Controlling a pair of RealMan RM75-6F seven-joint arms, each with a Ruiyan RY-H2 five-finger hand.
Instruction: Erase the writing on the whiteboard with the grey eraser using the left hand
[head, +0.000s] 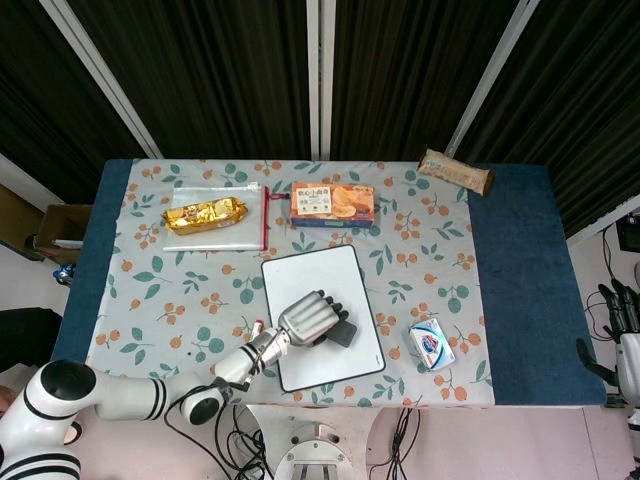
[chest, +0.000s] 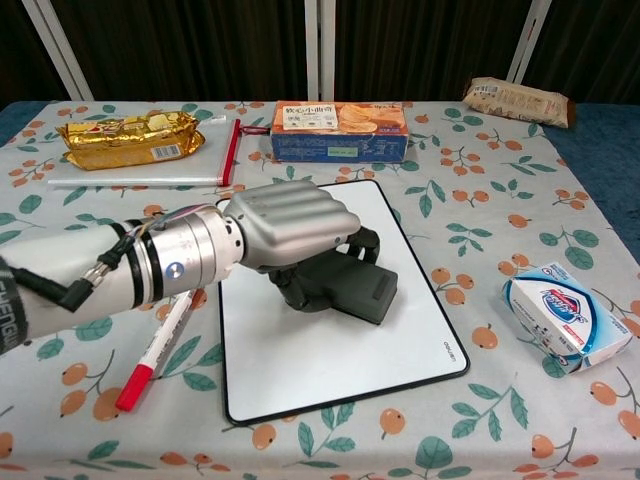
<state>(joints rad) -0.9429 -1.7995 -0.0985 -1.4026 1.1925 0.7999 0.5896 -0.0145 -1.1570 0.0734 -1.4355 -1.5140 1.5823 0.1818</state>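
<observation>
Chest view shows the left hand (chest: 290, 230) curled around the dark grey block eraser (chest: 345, 285), pressing it on the white rectangular whiteboard (chest: 330, 345) mid-table.

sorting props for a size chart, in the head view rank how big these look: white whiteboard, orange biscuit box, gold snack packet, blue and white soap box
1. White whiteboard, clearly largest.
2. Orange biscuit box.
3. Gold snack packet, close to the biscuit box, so that order is unsure.
4. Blue and white soap box, smallest.
</observation>
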